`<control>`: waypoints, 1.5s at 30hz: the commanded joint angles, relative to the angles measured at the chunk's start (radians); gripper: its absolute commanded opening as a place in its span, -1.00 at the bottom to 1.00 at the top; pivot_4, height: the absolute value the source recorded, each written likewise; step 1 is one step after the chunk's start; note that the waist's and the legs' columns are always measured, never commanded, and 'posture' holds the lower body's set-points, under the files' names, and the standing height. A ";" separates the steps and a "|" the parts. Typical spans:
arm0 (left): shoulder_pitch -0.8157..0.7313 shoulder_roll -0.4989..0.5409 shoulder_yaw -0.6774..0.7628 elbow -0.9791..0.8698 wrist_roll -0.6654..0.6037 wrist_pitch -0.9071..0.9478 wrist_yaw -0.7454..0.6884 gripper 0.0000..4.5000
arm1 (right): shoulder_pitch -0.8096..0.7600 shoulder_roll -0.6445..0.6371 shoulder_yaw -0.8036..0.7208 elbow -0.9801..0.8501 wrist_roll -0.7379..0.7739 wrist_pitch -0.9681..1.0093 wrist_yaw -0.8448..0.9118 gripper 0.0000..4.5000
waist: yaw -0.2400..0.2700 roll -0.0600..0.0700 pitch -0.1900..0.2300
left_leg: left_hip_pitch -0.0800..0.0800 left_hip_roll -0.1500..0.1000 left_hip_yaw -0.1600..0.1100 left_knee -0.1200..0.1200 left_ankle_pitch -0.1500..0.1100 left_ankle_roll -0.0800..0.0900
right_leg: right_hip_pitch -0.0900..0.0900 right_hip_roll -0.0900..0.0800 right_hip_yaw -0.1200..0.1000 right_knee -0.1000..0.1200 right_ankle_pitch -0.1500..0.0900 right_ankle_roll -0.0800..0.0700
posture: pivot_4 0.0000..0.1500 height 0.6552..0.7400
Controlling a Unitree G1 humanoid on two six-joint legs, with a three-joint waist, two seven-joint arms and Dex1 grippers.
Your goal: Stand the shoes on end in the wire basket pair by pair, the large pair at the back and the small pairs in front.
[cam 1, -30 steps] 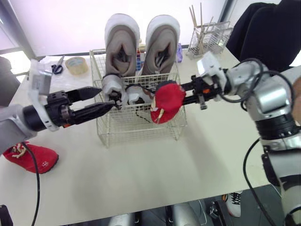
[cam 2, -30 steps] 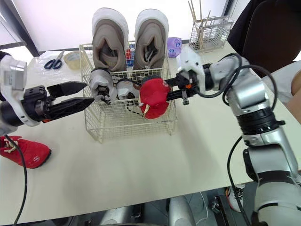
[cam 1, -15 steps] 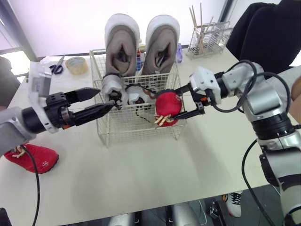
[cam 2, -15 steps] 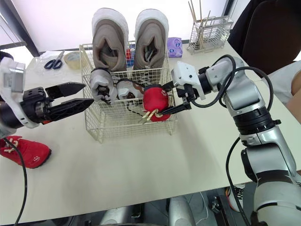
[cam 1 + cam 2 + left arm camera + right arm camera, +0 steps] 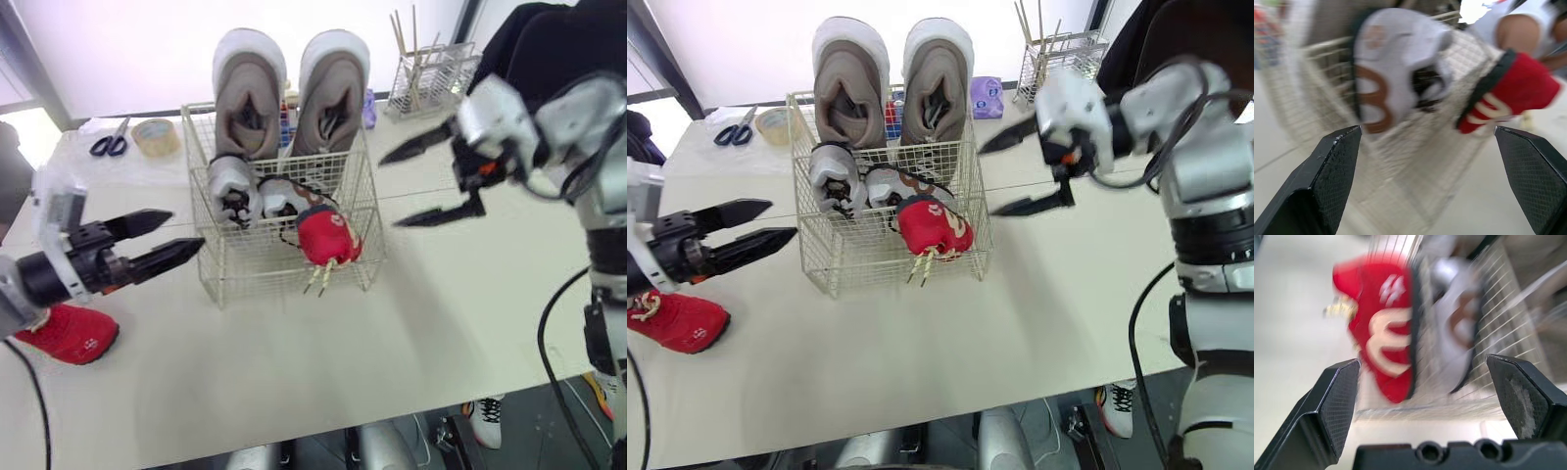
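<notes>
A small red shoe (image 5: pixel 326 238) with a black sole and pale markings stands on end in the front right corner of the basket (image 5: pixel 245 277), its tan laces poking out through the wire. Beside it stands a small white pair (image 5: pixel 233 186), and the large grey pair (image 5: pixel 250 98) rises behind. The other red shoe (image 5: pixel 69 333) lies on the table (image 5: pixel 294 362), left of the basket. The right gripper (image 5: pixel 390 192) hangs spread and empty to the basket's right. The left gripper (image 5: pixel 186 228), also spread and empty, is to its left.
</notes>
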 commanded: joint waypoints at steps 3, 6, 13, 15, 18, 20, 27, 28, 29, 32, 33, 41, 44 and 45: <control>0.031 0.019 0.098 0.003 0.077 0.073 0.195 1.00 | -0.159 0.139 -0.094 0.003 0.221 0.093 0.034 0.99 | 0.002 -0.001 -0.001 | 0.002 0.001 -0.001 -0.006 0.003 -0.001 | -0.001 0.000 -0.001 0.000 0.000 -0.001 | 1.00 1.00; 0.042 0.006 0.160 -0.017 0.043 0.202 0.406 1.00 | -0.170 0.217 -0.060 0.010 0.294 0.072 0.036 0.99 | 0.003 -0.001 -0.001 | 0.002 0.001 -0.001 -0.007 0.003 -0.001 | -0.001 0.001 -0.001 0.000 0.000 -0.001 | 1.00 1.00; 0.111 -0.094 0.480 -0.063 -0.158 0.420 1.004 1.00 | -0.177 0.271 0.062 0.104 0.365 -0.062 0.036 0.99 | 0.005 -0.002 -0.001 | 0.000 0.000 -0.001 -0.006 0.003 -0.001 | -0.004 0.000 -0.001 0.003 0.001 -0.001 | 1.00 1.00; 0.213 -0.121 0.569 -0.068 -0.265 0.406 1.189 1.00 | -0.184 0.278 0.089 0.138 0.375 -0.098 0.036 0.99 | 0.001 -0.002 -0.001 | 0.000 0.000 -0.001 -0.006 0.003 -0.001 | -0.005 0.000 -0.001 0.004 0.001 -0.001 | 1.00 1.00; 0.418 -0.154 0.640 -0.073 -0.474 0.273 1.417 1.00 | -0.194 0.292 0.116 0.173 0.394 -0.131 0.036 0.99 | -0.002 -0.002 -0.001 | 0.000 0.000 0.000 -0.007 0.003 -0.001 | -0.006 0.000 -0.001 0.005 0.001 -0.001 | 1.00 1.00; 0.518 -0.169 0.644 -0.070 -0.575 0.161 1.536 1.00 | -0.199 0.298 0.128 0.186 0.403 -0.147 0.036 0.99 | 0.004 -0.002 -0.001 | 0.000 0.001 0.000 -0.007 0.003 -0.003 | -0.006 0.000 0.000 0.005 0.001 -0.001 | 1.00 1.00; 0.567 -0.131 0.530 0.072 -0.551 -0.009 1.556 1.00 | -0.214 0.286 0.137 0.195 0.410 -0.151 0.036 0.99 | 0.010 -0.003 -0.002 | 0.002 0.000 0.000 -0.006 0.002 -0.005 | -0.005 0.000 -0.001 0.003 -0.001 -0.006 | 1.00 1.00; 0.556 -0.120 0.509 0.094 -0.535 -0.019 1.542 1.00 | -0.214 0.282 0.135 0.194 0.407 -0.148 0.036 0.99 | 0.009 -0.003 -0.002 | 0.002 0.000 0.000 -0.006 0.002 -0.005 | -0.005 0.000 -0.001 0.003 -0.001 -0.006 | 1.00 1.00; 0.538 -0.107 0.483 0.124 -0.510 -0.028 1.524 1.00 | -0.213 0.278 0.134 0.191 0.400 -0.147 0.036 0.99 | 0.008 -0.003 -0.002 | 0.002 0.000 0.000 -0.006 0.002 -0.005 | -0.005 0.000 -0.001 0.003 -0.001 -0.006 | 1.00 1.00; 0.469 -0.073 0.406 0.214 -0.452 -0.046 1.474 1.00 | -0.207 0.263 0.120 0.175 0.394 -0.126 0.036 0.99 | 0.004 -0.003 -0.002 | 0.001 0.000 0.000 -0.007 0.002 -0.006 | -0.004 0.000 -0.001 0.003 -0.001 -0.005 | 1.00 1.00; 0.445 -0.065 0.383 0.239 -0.431 -0.049 1.460 1.00 | -0.205 0.258 0.115 0.170 0.391 -0.121 0.036 0.99 | 0.004 -0.003 -0.002 | 0.001 0.000 0.000 -0.007 0.003 -0.006 | -0.004 0.000 -0.001 0.003 -0.001 -0.005 | 1.00 1.00; 0.240 -0.076 0.206 0.420 -0.296 -0.039 1.389 1.00 | -0.175 0.216 0.061 0.104 0.335 -0.053 0.036 0.99 | 0.002 -0.005 -0.003 | 0.000 0.000 0.000 -0.007 0.003 -0.006 | -0.005 0.000 -0.001 0.003 0.001 -0.002 | 1.00 1.00; 0.184 -0.097 0.153 0.455 -0.260 -0.031 1.352 1.00 | -0.169 0.214 0.042 0.086 0.316 -0.028 0.035 0.99 | 0.004 -0.005 -0.003 | 0.000 0.000 0.000 -0.007 0.003 -0.006 | -0.005 0.000 -0.001 0.003 0.001 -0.002 | 1.00 1.00; 0.161 -0.106 0.132 0.470 -0.246 -0.028 1.339 1.00 | -0.167 0.213 0.036 0.080 0.310 -0.020 0.034 0.99 | 0.005 -0.005 -0.003 | 0.000 0.000 0.000 -0.007 0.003 -0.006 | -0.005 0.000 -0.001 0.003 0.001 -0.002 | 1.00 1.00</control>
